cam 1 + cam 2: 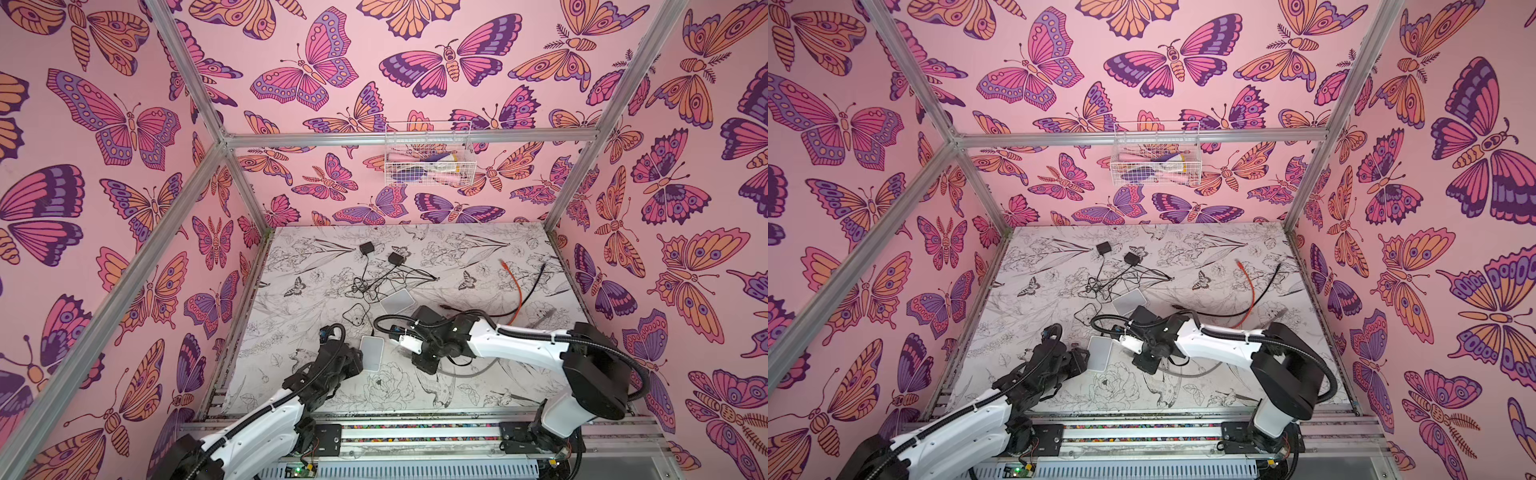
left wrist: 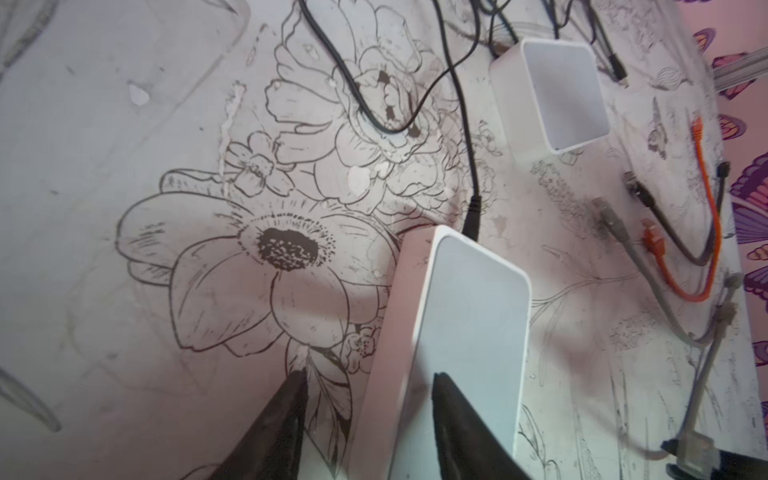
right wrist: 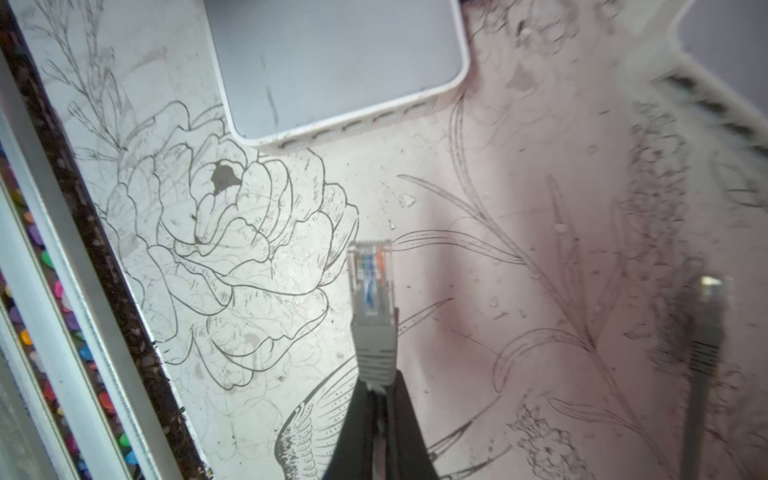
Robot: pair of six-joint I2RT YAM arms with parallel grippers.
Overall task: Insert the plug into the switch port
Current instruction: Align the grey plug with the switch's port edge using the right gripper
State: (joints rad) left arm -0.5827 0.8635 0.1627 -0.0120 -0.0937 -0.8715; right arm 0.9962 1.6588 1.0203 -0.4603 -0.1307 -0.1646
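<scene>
Right pincer [image 3: 376, 388], clamped on the grey plug [image 3: 371, 291], holds it short of the white switch [image 1: 371, 352] at lower centre in a top view, which the left pincer [image 2: 368, 376] straddles with jaws apart: seemingly the approach step, next needing alignment with the port row [image 3: 353, 124] and a straight push.

White switch [image 1: 371, 352] lies flat; left gripper [image 1: 360, 360] at its left edge, right gripper [image 1: 424, 365] just right of it, grey plug cable [image 1: 471, 372] trailing; jaws hard to tell.
</scene>
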